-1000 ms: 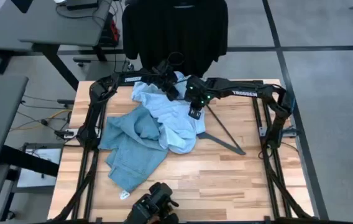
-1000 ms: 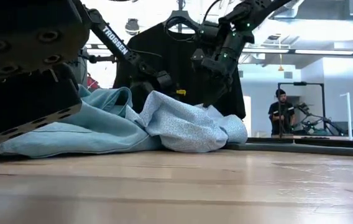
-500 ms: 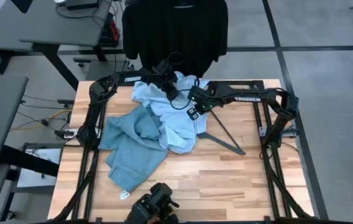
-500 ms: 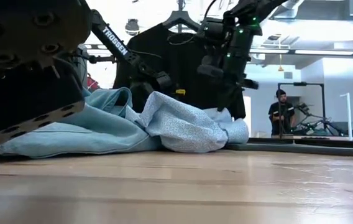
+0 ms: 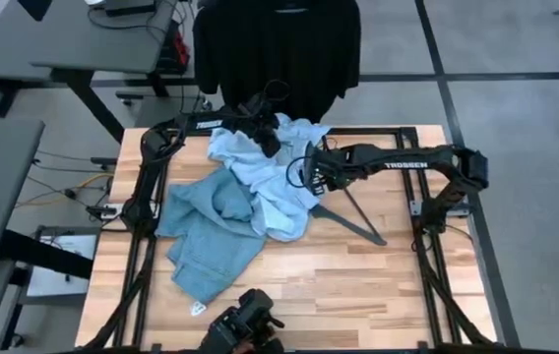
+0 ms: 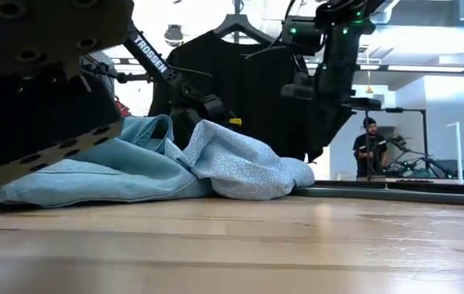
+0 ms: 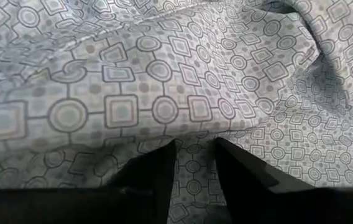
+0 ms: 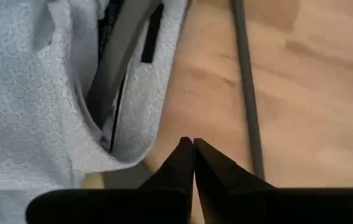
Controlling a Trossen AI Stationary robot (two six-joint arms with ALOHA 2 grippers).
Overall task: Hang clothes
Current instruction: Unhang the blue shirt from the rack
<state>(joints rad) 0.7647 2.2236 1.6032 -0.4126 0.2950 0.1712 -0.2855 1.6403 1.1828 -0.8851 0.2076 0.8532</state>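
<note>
Swung rightward, right pincer (image 5: 308, 175) hangs clenched, empty, beside the button shirt (image 5: 278, 187).

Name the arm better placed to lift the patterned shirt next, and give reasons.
Probably left. The left pincer is pressed into the patterned shirt, cloth between its parted fingers. The right pincer is shut, empty, over bare table beside the shirt's edge.
</note>
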